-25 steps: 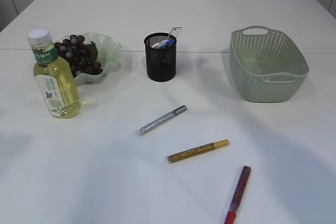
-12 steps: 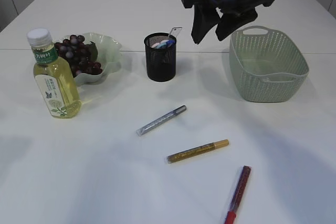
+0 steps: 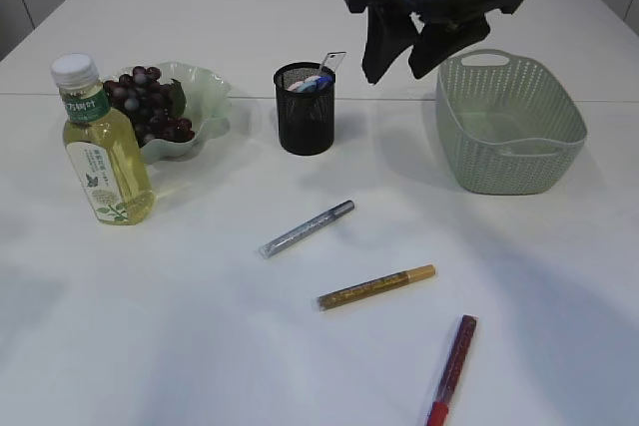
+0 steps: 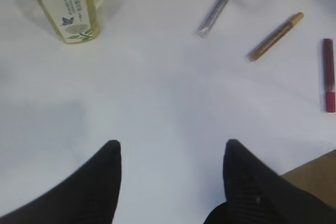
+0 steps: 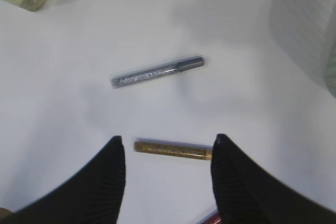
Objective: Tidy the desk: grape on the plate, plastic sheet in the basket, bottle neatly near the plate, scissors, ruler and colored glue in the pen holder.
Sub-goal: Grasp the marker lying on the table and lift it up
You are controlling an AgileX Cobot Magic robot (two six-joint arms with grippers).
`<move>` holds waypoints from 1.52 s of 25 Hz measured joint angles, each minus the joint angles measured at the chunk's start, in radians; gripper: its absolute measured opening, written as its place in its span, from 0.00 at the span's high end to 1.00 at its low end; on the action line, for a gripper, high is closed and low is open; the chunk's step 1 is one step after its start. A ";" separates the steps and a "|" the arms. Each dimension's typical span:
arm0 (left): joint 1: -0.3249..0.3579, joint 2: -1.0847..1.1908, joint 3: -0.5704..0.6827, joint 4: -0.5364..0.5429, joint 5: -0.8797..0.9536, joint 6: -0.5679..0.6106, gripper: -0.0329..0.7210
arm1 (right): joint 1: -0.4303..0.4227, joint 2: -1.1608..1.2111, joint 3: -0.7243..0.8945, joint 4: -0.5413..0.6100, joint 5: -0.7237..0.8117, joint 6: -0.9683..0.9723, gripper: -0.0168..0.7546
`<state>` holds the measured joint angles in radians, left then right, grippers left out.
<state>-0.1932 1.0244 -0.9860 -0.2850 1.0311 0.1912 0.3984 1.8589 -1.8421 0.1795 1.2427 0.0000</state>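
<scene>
Three colored glue pens lie on the white table: silver (image 3: 308,228), gold (image 3: 377,287) and red (image 3: 452,368). My right gripper (image 3: 402,65) hangs open high above the table, between the black mesh pen holder (image 3: 306,112) and the basket (image 3: 509,127). From its wrist, the gold pen (image 5: 172,149) shows far below between the open right gripper (image 5: 168,139) fingers. My left gripper (image 4: 172,142) is open over bare table, holding nothing. Grapes (image 3: 150,107) sit on the green plate (image 3: 205,87), and the bottle (image 3: 105,147) stands upright beside it. Scissors and a ruler (image 3: 327,65) poke out of the holder. A pale shape in the basket may be the plastic sheet.
The left wrist view shows the bottle (image 4: 68,9) at top left and the three pens at top right, with the table's edge (image 4: 315,174) at lower right. The left arm does not show in the exterior view.
The right arm came down into the exterior view from the top edge and has since held nearly still. Nothing on the table moved.
</scene>
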 joint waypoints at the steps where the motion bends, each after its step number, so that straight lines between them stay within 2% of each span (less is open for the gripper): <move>1: 0.000 0.000 0.000 -0.017 0.000 0.017 0.36 | 0.000 -0.002 0.000 0.001 0.000 0.000 0.44; 6: 0.000 0.047 -0.048 -0.048 0.059 0.040 0.37 | 0.000 -0.070 0.028 0.001 0.000 0.000 0.44; 11: -0.014 0.137 -0.159 -0.050 0.075 0.065 0.37 | 0.000 -0.184 0.198 -0.026 0.000 0.000 0.44; 13: -0.045 0.176 -0.204 -0.050 0.079 0.070 0.38 | 0.000 -0.241 0.279 -0.035 0.000 0.000 0.44; 19: -0.218 0.384 -0.367 -0.007 0.119 0.070 0.38 | 0.000 -0.441 0.524 -0.041 0.000 0.000 0.44; 22: -0.281 0.510 -0.451 0.025 0.128 0.063 0.39 | 0.000 -0.541 0.629 -0.041 0.000 0.013 0.44; 32: -0.373 0.938 -0.822 0.124 0.192 0.053 0.39 | 0.000 -0.777 0.837 -0.018 0.000 0.077 0.44; 38: -0.388 1.124 -0.942 0.152 0.192 0.053 0.39 | 0.000 -0.835 0.878 -0.029 0.002 0.077 0.44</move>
<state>-0.5811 2.1486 -1.9276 -0.1332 1.2234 0.2438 0.3984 1.0236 -0.9644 0.1504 1.2445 0.0769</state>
